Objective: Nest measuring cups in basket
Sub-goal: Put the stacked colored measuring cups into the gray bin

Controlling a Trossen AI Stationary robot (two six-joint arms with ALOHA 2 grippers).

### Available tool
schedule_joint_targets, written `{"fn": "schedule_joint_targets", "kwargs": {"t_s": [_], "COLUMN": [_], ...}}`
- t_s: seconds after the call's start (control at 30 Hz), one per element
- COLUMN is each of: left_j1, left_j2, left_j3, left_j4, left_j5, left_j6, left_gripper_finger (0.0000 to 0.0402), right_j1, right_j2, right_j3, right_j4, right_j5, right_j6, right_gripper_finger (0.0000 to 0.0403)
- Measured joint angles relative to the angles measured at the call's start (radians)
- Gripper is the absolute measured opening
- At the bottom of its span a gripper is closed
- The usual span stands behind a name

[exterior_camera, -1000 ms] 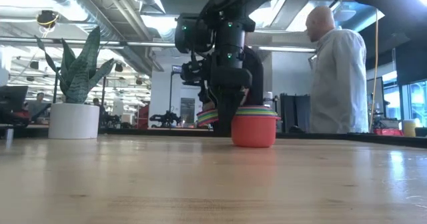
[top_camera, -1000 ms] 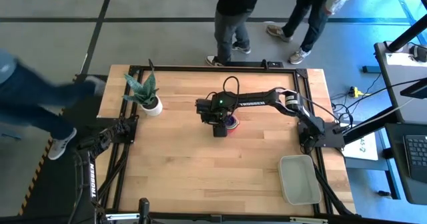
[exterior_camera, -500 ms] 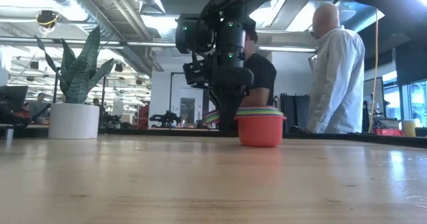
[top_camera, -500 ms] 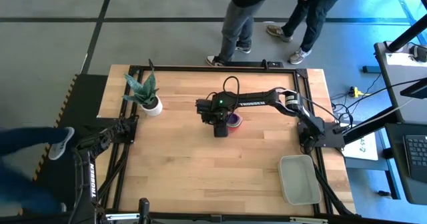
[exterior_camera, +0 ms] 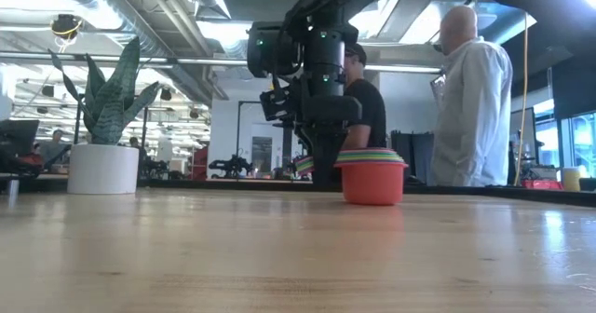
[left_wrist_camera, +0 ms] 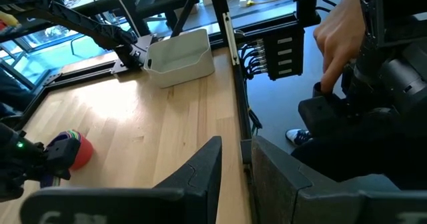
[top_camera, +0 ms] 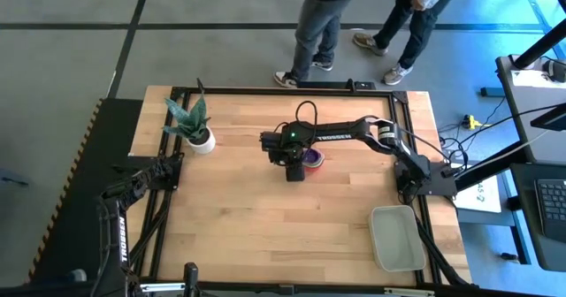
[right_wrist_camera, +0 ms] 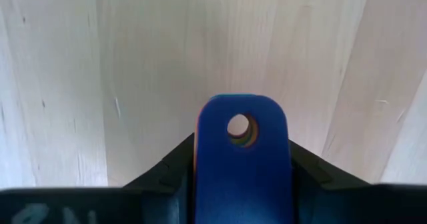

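The measuring cups (top_camera: 310,158) are nested in one stack at the table's middle, with a red-orange cup (exterior_camera: 372,183) outermost and coloured rims above it. My right gripper (top_camera: 294,168) is shut on their stacked handles, just left of the bowls. The stack also shows in the left wrist view as cups (left_wrist_camera: 70,151). The translucent basket (top_camera: 398,237) stands by its base on the table's near right corner, apart from the cups. My left gripper (left_wrist_camera: 235,159) waits at the table's left edge, its fingers close together with nothing between them. My right gripper pinches the stacked handles (right_wrist_camera: 241,159) between its two fingers (right_wrist_camera: 170,174), coming from above and pointing down. The blue handle lies uppermost, and its rounded end with the hole (right_wrist_camera: 240,126) pokes out past the fingers. The stack stands upright with its base (exterior_camera: 372,201) at table level.
A white pot with a green plant (top_camera: 202,140) stands at the far left of the table. Two people (top_camera: 323,23) stand just beyond the far edge. Bare wood lies between the cups and the basket (left_wrist_camera: 180,57). Dark frame rails run along the table edges.
My right gripper has moved a short way toward the table's right edge, closing on the handles. The cup stack has travelled with it, upright and resting on the wood.
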Motion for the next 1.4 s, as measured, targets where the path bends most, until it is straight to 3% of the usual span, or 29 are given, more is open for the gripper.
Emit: {"fn": "schedule_joint_targets", "kwargs": {"t_s": [0.53,0.73,1.4], "left_j1": [0.0,0.0,0.0], "left_j2": [0.0,0.0,0.0], "left_j3": [0.0,0.0,0.0], "left_j4": [0.0,-0.001,-0.033], "left_j5": [0.0,0.0,0.0], "left_j6": [0.001,0.003,0.011], "left_gripper_finger": [0.0076,0.0076,0.0076], "right_j1": [0.024,0.036,0.134], "right_j2": [0.0,0.0,-0.003], "right_j3": [0.0,0.0,0.03], "right_j4": [-0.045,-0.105,-0.237], "right_j5": [0.006,0.071,0.073], "right_j6": [-0.047,-0.047,-0.011], "right_gripper_finger": [0.0141,0.014,0.0136]}}
